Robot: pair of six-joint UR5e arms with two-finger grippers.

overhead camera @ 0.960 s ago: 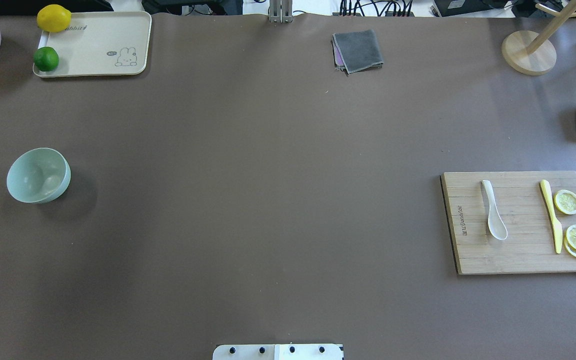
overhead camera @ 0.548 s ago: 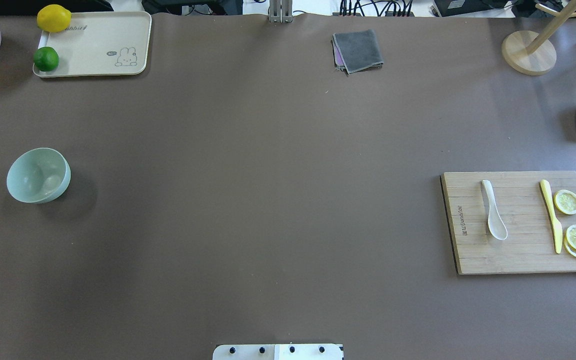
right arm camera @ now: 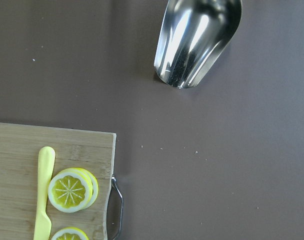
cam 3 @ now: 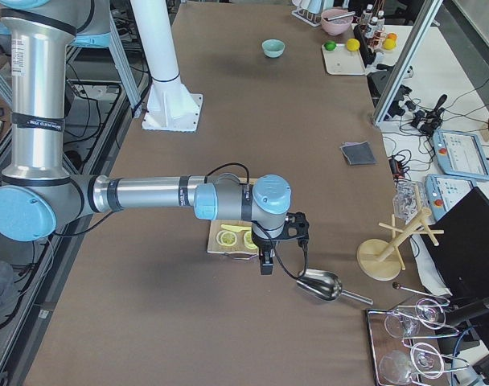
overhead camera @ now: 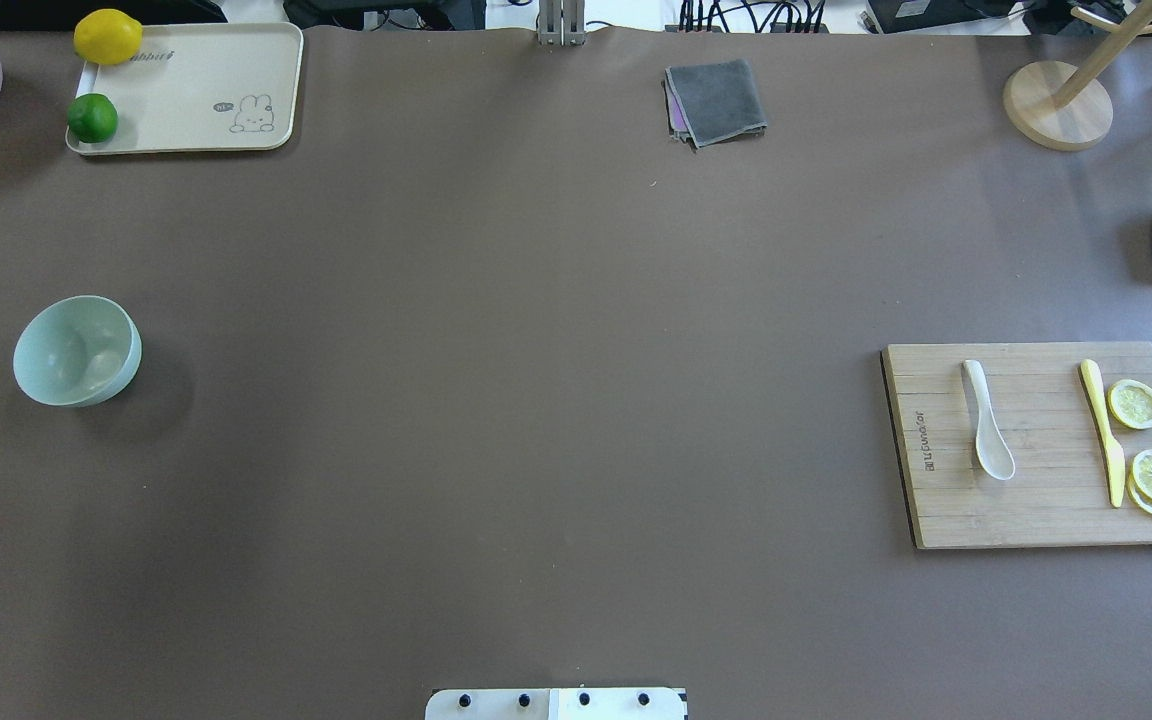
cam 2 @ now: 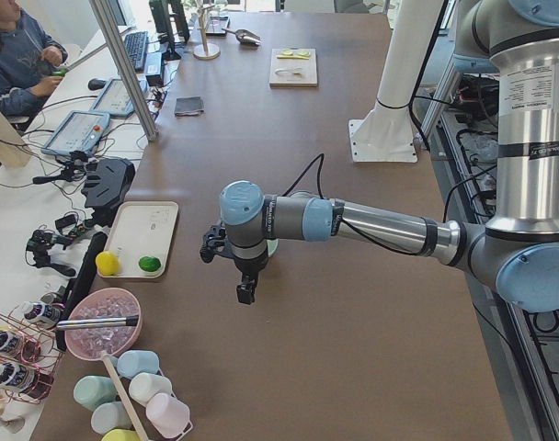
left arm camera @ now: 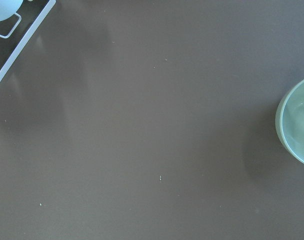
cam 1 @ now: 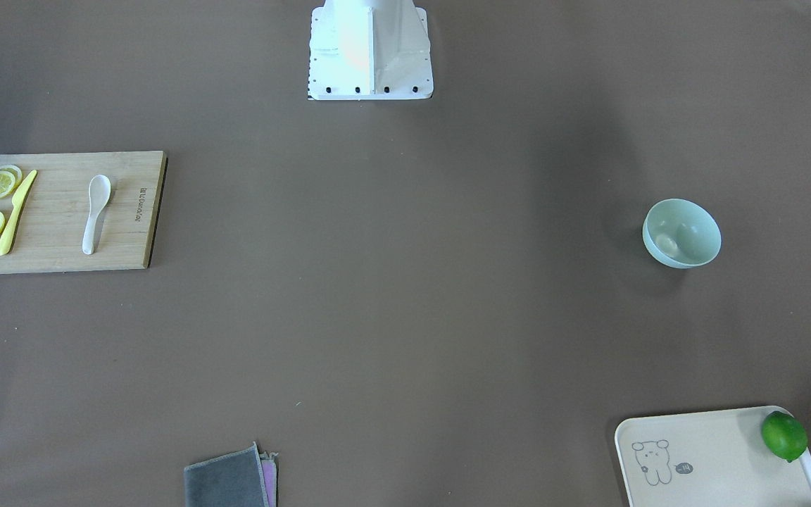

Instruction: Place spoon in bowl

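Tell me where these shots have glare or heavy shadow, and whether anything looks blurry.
Right wrist view: the shiny steel scoop carries bright glare streaks. Overhead view: the round pale mint-green bowl throws a soft shadow on its right side. Front-facing view: the white robot base is washed out near its top. Nothing looks notably blurred.

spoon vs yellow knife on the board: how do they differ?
Colour: the spoon is white, the knife yellow.
Shape: the spoon widens into an oval scoop; the knife is slim along its whole length.
Place: the spoon lies alone mid-board, the knife right beside the lemon slices.
Shared: both lie flat on the board, roughly parallel, neither held.
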